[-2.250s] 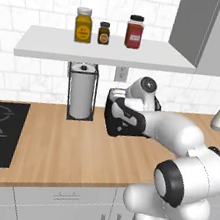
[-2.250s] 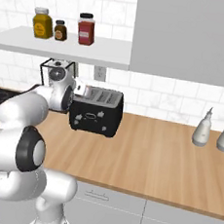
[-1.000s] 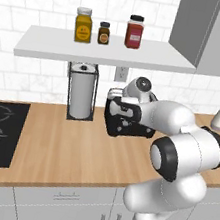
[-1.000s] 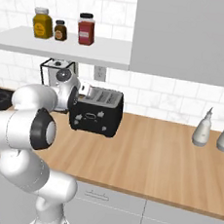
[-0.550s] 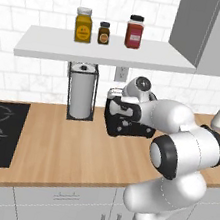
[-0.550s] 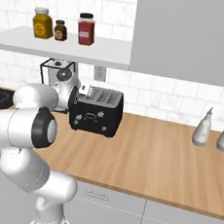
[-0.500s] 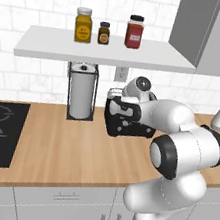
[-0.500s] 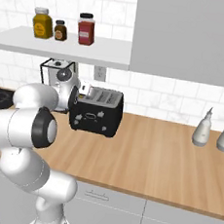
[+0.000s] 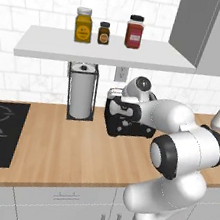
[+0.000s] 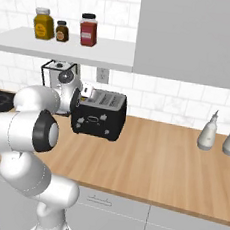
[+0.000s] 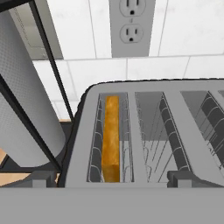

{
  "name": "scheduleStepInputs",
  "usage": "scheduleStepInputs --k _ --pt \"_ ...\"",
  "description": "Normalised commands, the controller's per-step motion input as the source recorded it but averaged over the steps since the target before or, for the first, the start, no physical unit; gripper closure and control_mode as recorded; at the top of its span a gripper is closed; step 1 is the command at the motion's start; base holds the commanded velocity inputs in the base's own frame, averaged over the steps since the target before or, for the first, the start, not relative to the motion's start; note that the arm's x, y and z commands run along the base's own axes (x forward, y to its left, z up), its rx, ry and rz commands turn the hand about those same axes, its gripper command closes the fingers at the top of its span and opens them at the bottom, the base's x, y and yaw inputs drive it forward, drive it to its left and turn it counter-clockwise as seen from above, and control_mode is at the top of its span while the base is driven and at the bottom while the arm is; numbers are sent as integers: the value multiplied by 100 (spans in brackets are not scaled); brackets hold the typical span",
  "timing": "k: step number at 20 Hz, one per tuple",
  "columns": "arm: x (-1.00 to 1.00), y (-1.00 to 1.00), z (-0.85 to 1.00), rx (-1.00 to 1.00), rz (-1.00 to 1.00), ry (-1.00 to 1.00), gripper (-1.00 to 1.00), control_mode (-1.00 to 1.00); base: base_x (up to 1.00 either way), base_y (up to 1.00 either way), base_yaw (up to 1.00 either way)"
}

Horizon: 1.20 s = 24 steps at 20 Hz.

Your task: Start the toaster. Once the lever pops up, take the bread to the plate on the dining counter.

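A: Where does the bread (image 11: 112, 140) sit?
B: Upright in the toaster's (image 10: 98, 116) slot nearest the paper-towel roll (image 9: 81, 92).
A: Gripper (image 9: 120, 105)?
B: Over the toaster's top, jaws fully apart, holding nothing.

Bread (image 11: 111, 139) in toaster's (image 10: 99, 116) end slot, paper-towel roll (image 9: 81, 91) just beside.

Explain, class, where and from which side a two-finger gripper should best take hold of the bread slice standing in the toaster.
Grip the bread by its upper crust edge, coming straight down from above. It stands on edge in the toaster's end slot, nearest the paper-towel roll; slot walls and wire guides cover its faces, so probably only the top edge is free. Set the fingers across its thin width.
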Motion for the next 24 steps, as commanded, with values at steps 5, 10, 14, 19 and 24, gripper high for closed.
scheduleStepInputs --k 5,10,14,19,24 --pt "0 0 0 0 0 0 -100 -100 0 0 0" --pt "0 0 0 0 0 0 -100 -100 0 0 0" --pt "0 0 0 0 0 0 -100 -100 0 0 0" --pt "0 0 0 0 0 0 -100 -100 0 0 0" --pt "0 0 0 0 0 0 -100 -100 0 0 0"
